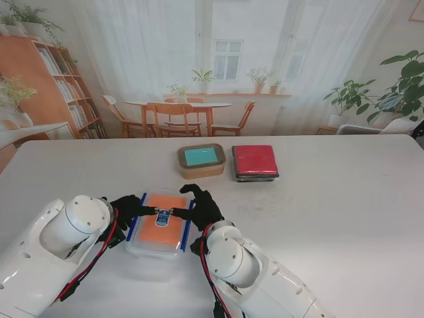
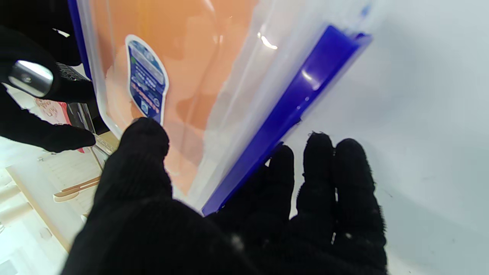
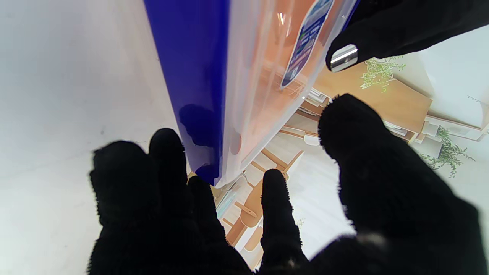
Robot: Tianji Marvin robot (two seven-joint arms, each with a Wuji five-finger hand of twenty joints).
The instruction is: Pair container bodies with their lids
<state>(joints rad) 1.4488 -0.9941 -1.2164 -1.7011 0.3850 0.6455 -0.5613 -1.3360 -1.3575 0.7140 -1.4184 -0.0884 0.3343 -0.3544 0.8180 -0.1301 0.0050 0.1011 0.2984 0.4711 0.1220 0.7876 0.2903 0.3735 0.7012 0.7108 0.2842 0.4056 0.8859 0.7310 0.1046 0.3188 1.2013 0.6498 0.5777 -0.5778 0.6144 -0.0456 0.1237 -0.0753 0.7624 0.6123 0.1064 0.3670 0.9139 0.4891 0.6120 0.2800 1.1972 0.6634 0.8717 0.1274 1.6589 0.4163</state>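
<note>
1. A clear plastic rectangular container with an orange inside and blue side clips (image 1: 159,225) sits on the white table (image 1: 331,218), near me and a little left of the middle, with its lid on.
2. The left hand (image 1: 129,211), in a black glove, is at the container's left edge. Its thumb reaches over the lid towards the small blue-and-white sticker (image 1: 162,217) in the middle of the lid.
3. In the left wrist view, the thumb (image 2: 143,152) lies on the clear lid just beside the sticker, while the other fingers (image 2: 336,183) spread along the blue clip (image 2: 294,107) on the table side. The hand is partly open around the container's edge.
4. The right hand (image 1: 199,207), also gloved in black, is at the container's right edge, with a fingertip reaching onto the lid towards the sticker and nearly meeting the left thumb.
5. In the right wrist view, several fingers (image 3: 126,179) sit outside the blue clip (image 3: 195,76) and the thumb (image 3: 359,130) on the lid side, so this hand also brackets the container's edge.
6. Farther from me, near the middle of the table, stands a tan rectangular container with a grey-rimmed teal lid (image 1: 201,159).
7. Just to its right, apart from it, is a flat square container with a red lid (image 1: 255,161).
</note>
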